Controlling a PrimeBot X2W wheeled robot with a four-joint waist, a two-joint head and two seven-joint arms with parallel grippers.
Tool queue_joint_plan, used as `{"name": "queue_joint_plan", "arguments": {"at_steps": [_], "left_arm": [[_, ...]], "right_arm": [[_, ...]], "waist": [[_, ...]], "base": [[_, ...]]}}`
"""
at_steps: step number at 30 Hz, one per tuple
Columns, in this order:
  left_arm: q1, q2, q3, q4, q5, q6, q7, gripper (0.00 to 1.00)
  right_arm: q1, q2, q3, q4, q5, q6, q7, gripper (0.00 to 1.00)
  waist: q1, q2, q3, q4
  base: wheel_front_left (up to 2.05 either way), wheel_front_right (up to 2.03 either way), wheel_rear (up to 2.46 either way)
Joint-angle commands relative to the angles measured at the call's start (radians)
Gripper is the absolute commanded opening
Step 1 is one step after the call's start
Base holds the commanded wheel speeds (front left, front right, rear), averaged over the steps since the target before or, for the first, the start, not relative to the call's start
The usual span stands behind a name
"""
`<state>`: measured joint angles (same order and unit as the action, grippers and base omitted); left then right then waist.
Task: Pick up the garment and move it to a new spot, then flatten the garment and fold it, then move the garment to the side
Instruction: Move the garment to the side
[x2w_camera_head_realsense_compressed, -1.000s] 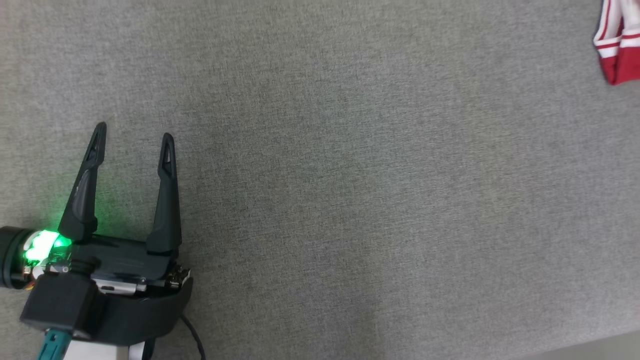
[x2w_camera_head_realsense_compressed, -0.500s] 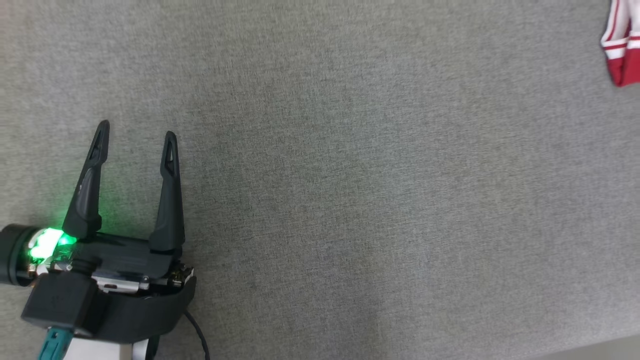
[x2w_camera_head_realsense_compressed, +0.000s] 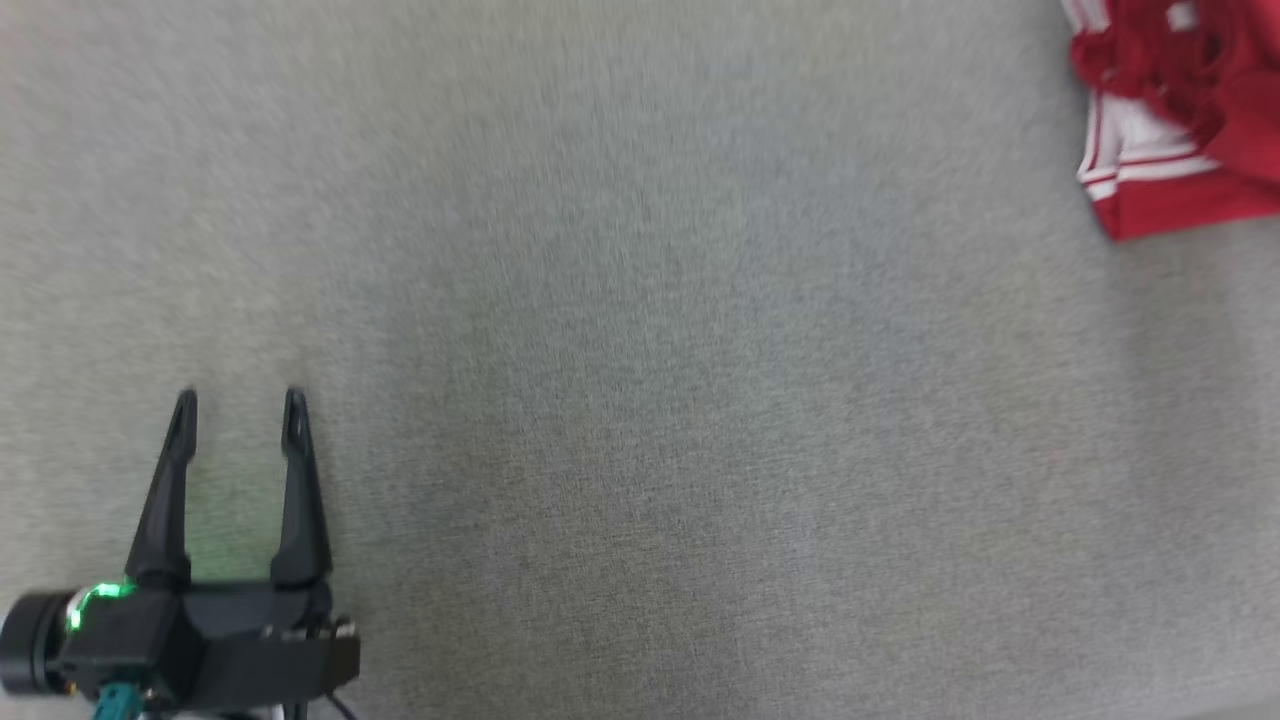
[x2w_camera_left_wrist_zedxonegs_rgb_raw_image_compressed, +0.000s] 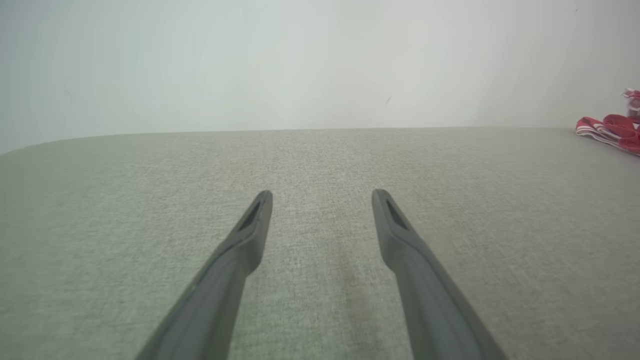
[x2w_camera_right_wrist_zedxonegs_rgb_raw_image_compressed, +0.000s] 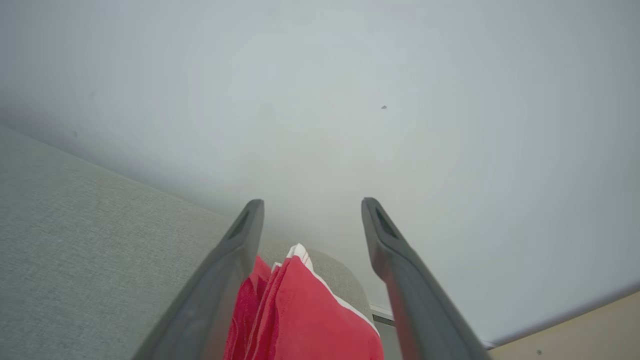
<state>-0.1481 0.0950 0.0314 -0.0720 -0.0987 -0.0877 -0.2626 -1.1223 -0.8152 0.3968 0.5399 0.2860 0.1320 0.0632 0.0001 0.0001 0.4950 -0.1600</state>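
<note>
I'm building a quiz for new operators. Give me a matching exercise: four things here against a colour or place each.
Things: 1 garment; 2 table; 3 left gripper; 4 right gripper.
Matches: A grey cloth; B at the garment, jaws open; C red with white stripes; D over bare table, jaws open.
Pairs: 1-C, 2-A, 3-D, 4-B.

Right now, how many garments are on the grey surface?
1. The red garment with white stripes lies at the far right end of the grey surface. It runs off the head view's edge, so another could be hidden there.
</note>
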Motion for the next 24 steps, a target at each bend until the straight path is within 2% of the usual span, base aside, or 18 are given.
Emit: {"name": "queue_joint_plan", "arguments": {"at_steps": [1, 8, 12, 24], "left_arm": [[0.04, -0.005, 0.018, 0.017, -0.006, 0.005, -0.002, 1.0], [0.121, -0.012, 0.058, 0.048, -0.01, 0.008, -0.003, 1.0], [0.142, -0.015, 0.063, 0.057, -0.012, 0.007, -0.003, 1.0], [0.185, -0.03, 0.063, 0.106, -0.021, 0.006, -0.003, 1.0]], "right_arm": [[0.04, 0.041, 0.001, -0.007, -0.009, -0.003, -0.042, 1.0], [0.181, 0.179, -0.027, -0.011, 0.008, -0.003, -0.142, 1.0], [0.254, 0.227, -0.045, -0.026, 0.005, -0.003, -0.167, 1.0], [0.565, 0.41, -0.178, -0.16, -0.017, -0.003, -0.231, 1.0]], "waist": [[-0.0001, -0.0001, -0.141, 0.022], [-0.0001, -0.0001, -0.27, 0.044], [-0.0001, -0.0001, -0.31, 0.054], [-0.0001, -0.0001, -0.416, 0.075]], "base": [[0.0, 0.0, 0.0], [0.0, 0.0, 0.0], [0.0, 0.0, 0.0], [0.0, 0.0, 0.0]]}}
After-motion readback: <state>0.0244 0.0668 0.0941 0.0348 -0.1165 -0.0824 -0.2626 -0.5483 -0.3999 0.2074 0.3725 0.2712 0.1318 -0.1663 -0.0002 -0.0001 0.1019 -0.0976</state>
